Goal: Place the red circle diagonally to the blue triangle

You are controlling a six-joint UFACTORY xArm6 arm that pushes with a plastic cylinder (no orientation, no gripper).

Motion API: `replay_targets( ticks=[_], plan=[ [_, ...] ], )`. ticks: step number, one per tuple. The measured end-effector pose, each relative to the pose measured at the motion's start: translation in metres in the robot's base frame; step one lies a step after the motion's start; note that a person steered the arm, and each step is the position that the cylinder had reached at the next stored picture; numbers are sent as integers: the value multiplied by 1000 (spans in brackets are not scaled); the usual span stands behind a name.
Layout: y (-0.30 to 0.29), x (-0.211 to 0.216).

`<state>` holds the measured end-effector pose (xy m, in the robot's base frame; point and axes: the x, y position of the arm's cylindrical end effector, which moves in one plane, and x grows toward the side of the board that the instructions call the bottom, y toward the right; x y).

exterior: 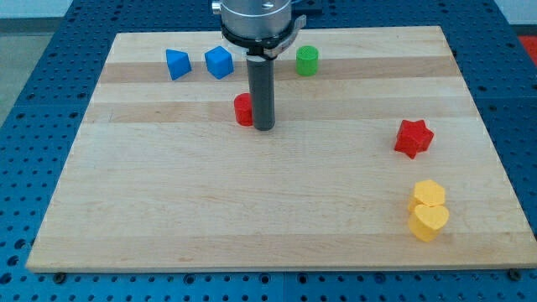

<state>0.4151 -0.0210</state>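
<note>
The red circle (242,110) is being seen near the board's (168,210) top, a little left of its middle, with its right edge hidden behind the rod. The tip (263,128) is being held on the wood just to the view's right of the circle and slightly lower, touching it or all but touching it; which of the two cannot be told. No jaws are carried by this arm, so nothing is being spread, pressed together or pinched: the rod is simply being stood upright against the circle's right flank.

The blue triangle (177,64) is being seen up and to the left of the circle, with a blue cube (218,62) just to its right. The circle is thus already lying down and to the right of the triangle, though somewhat apart from it.

The coming move is judged to be turning on one relation: the circle is lying to the left of the tip, so a push from here would be carried leftward, toward the spot below the triangle. If pushed too far left, the diagonal would be lost.

A green cylinder (307,60), a red star (413,137), a yellow hexagon (429,193) and a yellow heart (429,221) are being left well apart on the right.
</note>
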Motion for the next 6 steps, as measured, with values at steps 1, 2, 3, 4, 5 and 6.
replay_targets(
  ticks=[1,2,3,4,5,6],
  plan=[
    [14,-9],
    [14,-20],
    [14,-25],
    [5,-25],
    [-32,-25],
    [-54,-25]
  ],
)
